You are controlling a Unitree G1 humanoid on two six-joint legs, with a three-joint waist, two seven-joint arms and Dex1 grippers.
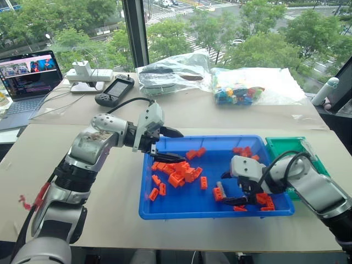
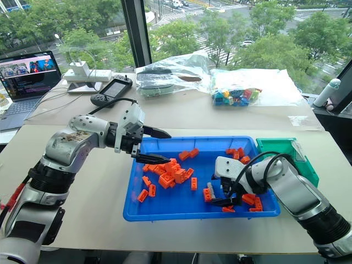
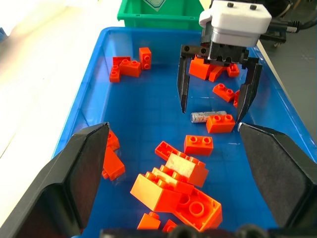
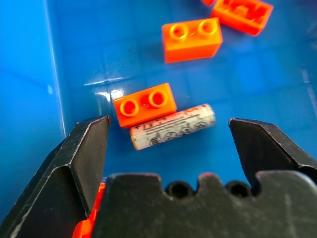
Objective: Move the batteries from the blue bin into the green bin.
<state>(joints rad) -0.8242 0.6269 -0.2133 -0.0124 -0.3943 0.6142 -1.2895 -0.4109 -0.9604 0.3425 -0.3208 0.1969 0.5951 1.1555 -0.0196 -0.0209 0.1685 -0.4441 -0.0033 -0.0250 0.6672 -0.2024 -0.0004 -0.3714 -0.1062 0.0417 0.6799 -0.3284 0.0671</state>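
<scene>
Right gripper (image 1: 237,193) hangs spread wide and empty inside the blue bin (image 1: 165,208), a little right of that bin's middle, toward its front side, while the left gripper (image 1: 168,145), equally wide apart and holding nothing, hovers over the bin's far left corner above a heap of orange bricks (image 1: 179,173). The green bin (image 1: 283,146) stands just past the blue bin's right end; its inside cannot be read from the head view. From the left wrist, one battery (image 3: 204,116) lies flat on the blue floor between the right gripper's tips, touching an orange brick (image 3: 220,123). The right wrist view shows that battery (image 4: 173,126) centred between the open fingers, not yet grasped. Judging by this, at least this battery remains to be lifted and carried across.
</scene>
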